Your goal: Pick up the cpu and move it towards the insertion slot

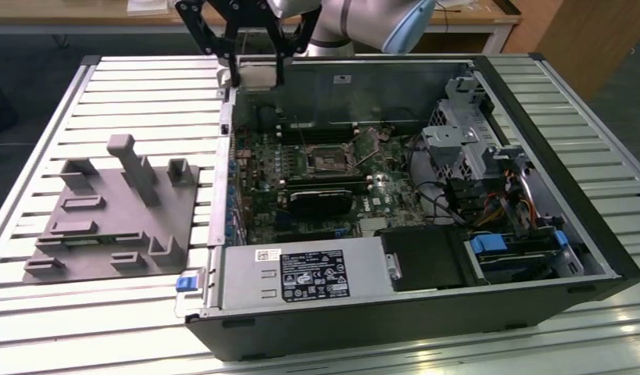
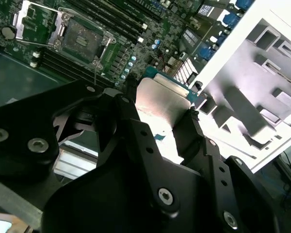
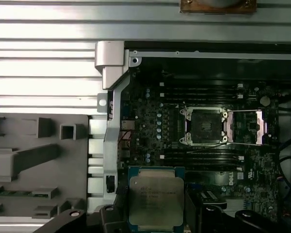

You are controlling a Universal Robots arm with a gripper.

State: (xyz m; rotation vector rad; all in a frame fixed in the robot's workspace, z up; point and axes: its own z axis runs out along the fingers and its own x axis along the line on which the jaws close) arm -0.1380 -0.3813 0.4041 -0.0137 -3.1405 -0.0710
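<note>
Gripper: black fingers of my gripper are closed on the cpu, one at each edge, in both wrist views.
Cpu: silvery top, held in the air; I see it in the exterior view above the far wall of the open computer case.
Insertion slot: square socket with silver frame on the green motherboard, uncovered, well apart from the cpu.
Grey fixture block: lies on the slatted table, toward the exterior view's left of the case.
</note>
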